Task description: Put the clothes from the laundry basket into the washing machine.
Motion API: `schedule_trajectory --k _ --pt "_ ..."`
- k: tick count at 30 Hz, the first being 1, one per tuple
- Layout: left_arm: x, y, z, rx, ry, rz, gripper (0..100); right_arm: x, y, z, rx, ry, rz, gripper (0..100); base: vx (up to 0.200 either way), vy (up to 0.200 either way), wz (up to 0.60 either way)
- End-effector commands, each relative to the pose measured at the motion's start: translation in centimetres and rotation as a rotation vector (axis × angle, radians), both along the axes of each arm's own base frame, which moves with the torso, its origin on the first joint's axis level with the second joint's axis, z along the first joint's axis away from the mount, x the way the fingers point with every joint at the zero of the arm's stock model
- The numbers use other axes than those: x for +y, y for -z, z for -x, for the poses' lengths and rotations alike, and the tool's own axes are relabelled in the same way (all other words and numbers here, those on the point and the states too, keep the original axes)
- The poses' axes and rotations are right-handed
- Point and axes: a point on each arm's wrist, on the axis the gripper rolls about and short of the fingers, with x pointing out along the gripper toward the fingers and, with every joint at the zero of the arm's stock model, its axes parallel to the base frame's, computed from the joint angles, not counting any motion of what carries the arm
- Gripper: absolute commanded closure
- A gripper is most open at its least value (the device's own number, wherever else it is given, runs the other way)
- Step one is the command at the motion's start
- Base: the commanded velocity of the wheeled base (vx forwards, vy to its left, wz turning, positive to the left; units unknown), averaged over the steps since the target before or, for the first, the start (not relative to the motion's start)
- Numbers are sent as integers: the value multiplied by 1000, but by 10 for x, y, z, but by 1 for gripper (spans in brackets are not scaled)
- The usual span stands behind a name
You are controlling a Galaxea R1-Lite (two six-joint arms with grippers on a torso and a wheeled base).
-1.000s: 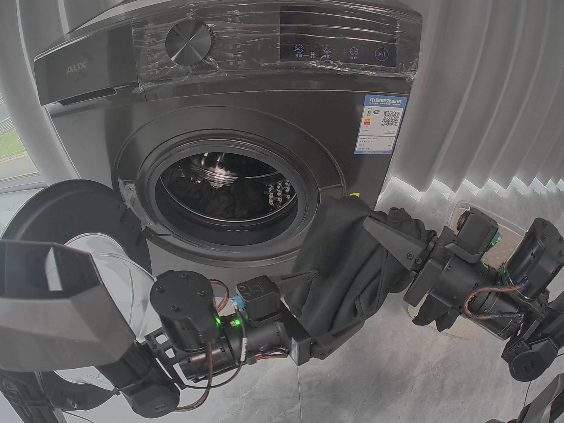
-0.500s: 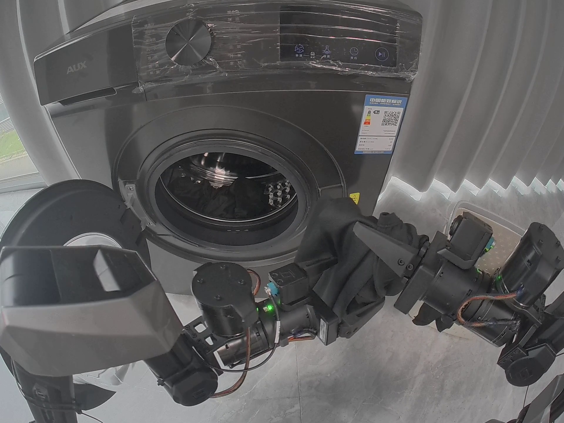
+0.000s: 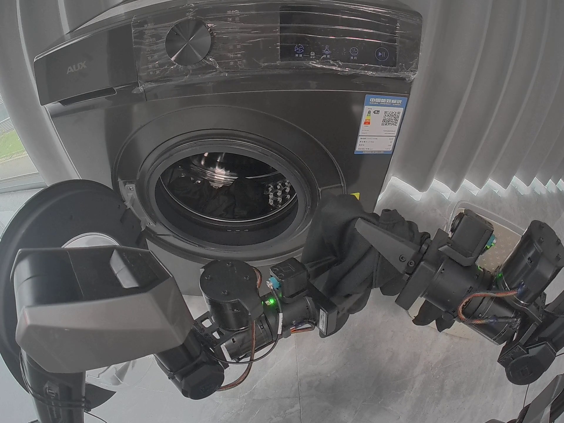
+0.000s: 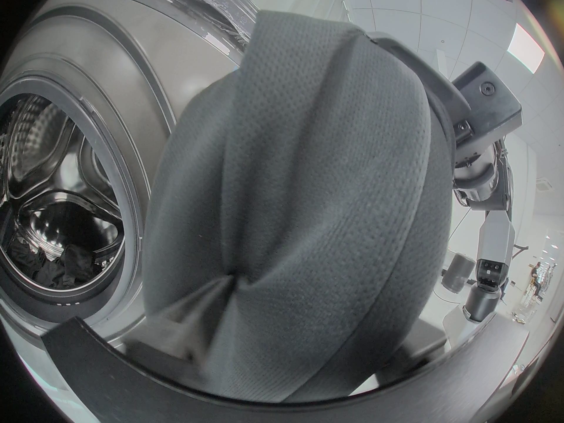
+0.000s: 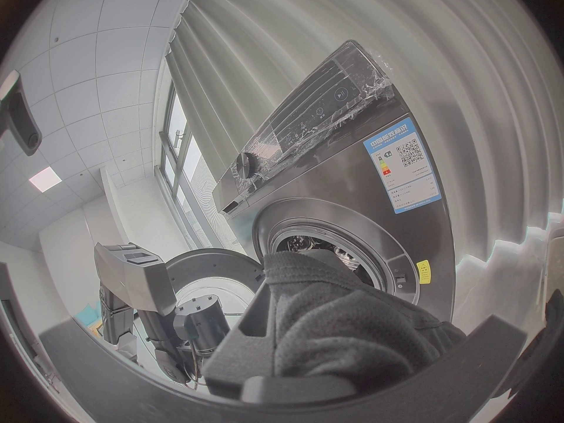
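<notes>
A dark grey garment hangs in front of the washing machine, just below and right of its open drum. My right gripper is shut on the garment's upper part, one finger lying along the cloth. My left gripper holds the garment's lower folds from below. The cloth is draped over it and pinched at the middle. Dark clothes lie inside the drum. The white laundry basket stands on the floor to the right, mostly behind my right arm.
The round machine door stands swung open to the left, beside my left arm. White curtains hang behind and to the right of the machine. Bare grey floor lies below both grippers.
My left arm has moved right and up, closing in under the garment. The garment has bunched up and sits higher, nearer the drum's rim. The right gripper shifted slightly left.
</notes>
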Motion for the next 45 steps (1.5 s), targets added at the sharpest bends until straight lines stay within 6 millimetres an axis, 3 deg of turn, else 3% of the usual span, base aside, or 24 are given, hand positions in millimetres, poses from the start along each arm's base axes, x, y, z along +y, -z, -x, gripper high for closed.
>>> schedule_trajectory --k 1,12,23,31,32,35,43,45 --pt "1 -7 0 -11 -3 17 100 0 0 0 -1 0 -3 100 0 0 0" --pt "24 -59 22 -81 -27 100 100 -16 5 -27 12 112 8 100 0 0 0" --pt "31 -73 27 -91 -82 133 100 -17 26 -32 77 142 54 100 0 0 0" --pt "36 -73 22 -91 -103 137 100 -14 26 -29 75 121 55 100 0 0 0" --pt "36 -73 21 -92 -104 136 100 -14 26 -29 75 120 55 0 0 0 0" --pt "39 -74 18 -94 -118 140 100 -7 31 -14 104 58 70 0 0 0 0" --pt "47 -78 9 -105 -152 152 100 -9 64 41 211 -142 226 0 0 0 0" --pt "47 -78 9 -105 -152 154 100 -8 67 47 222 -167 241 0 0 0 0"
